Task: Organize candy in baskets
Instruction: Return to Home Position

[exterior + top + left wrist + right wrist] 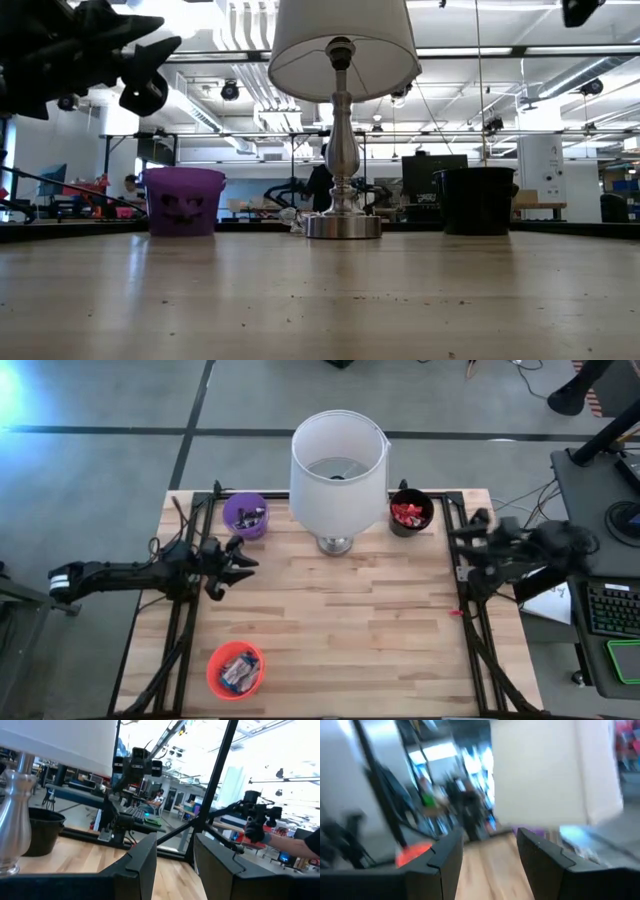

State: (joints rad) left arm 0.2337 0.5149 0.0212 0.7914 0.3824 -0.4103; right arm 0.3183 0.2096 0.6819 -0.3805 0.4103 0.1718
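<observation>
Sorting appears complete: no loose bar shows on the pale wooden tabletop (340, 620). The wrapped candy bars (238, 673) lie inside the round orange-red cup (212, 665) at 7 o'clock, the purple cup (227, 518) at 11 o'clock and the black cup (392, 512) at 1 o'clock. The left gripper (243, 557) hovers at 9 o'clock and the right gripper (462, 545) at 3 o'clock — both with fingers moderately apart, holding and touching nothing — so only parking the arms looks outstanding.

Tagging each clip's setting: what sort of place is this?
Likely a robotics lab or open workshop: exposed ceiling ducts overhead, a monitor in the large room behind the wooden table, and a keyboard beside that table.
</observation>
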